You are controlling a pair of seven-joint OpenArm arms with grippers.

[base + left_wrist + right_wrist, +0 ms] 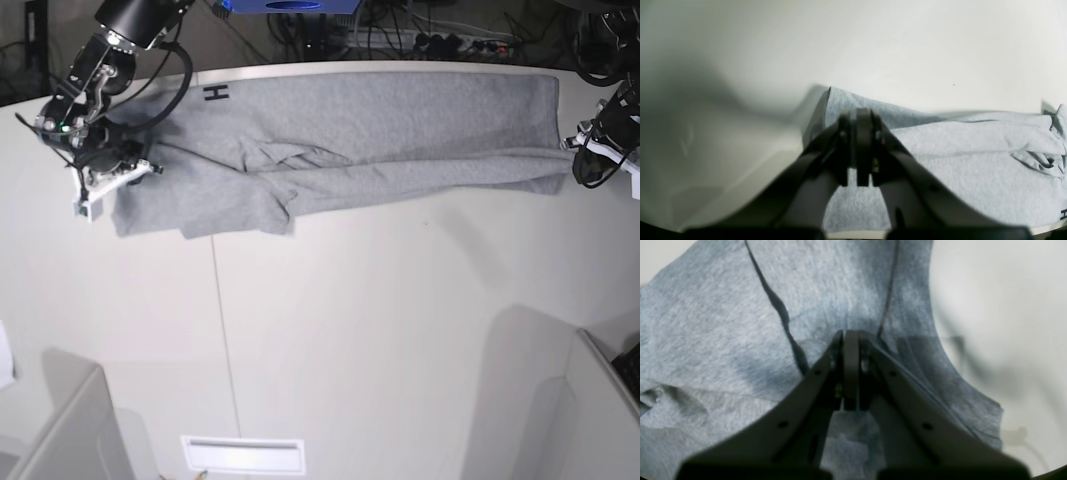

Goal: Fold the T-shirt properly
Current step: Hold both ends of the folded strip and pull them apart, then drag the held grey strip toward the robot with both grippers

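Note:
The heather-grey T-shirt lies stretched in a long band across the far side of the white table, with a black letter H showing near its left end. My right gripper sits at the band's left end. In the right wrist view its jaws are shut above the grey cloth, and creases run out from the tips. My left gripper is at the band's right end. In the left wrist view it is shut on the edge of the shirt, near a raised corner.
A thin seam runs down the table. A white slot plate lies at the front edge. Grey box shapes stand at the front left and front right. Cables crowd the back.

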